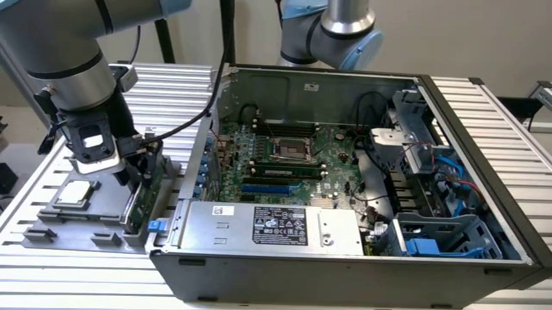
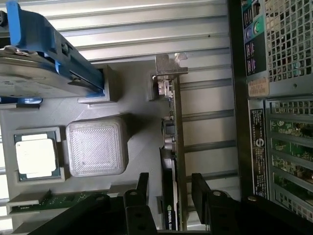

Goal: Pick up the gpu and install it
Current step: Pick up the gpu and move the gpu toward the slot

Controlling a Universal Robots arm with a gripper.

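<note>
Part-open, the claw (image 1: 141, 169) sat at the lower left of the exterior view, lowered over the gpu (image 1: 138, 205). In the wrist view the claw (image 2: 171, 177) straddled the gpu (image 2: 171, 147), one finger on each side of the thin green card, with a gap on both sides. The gpu stood on edge in the gray tray (image 1: 52, 227), just beside the open computer case (image 1: 345, 271). A CPU chip (image 1: 74, 192) lay in the same tray, nearer the frame's left edge.

Plain beige wall (image 1: 483, 39) stands behind a ribbed silver metal table (image 1: 505, 135), evenly lit, with a black upright post (image 1: 164, 42) at its far edge.
</note>
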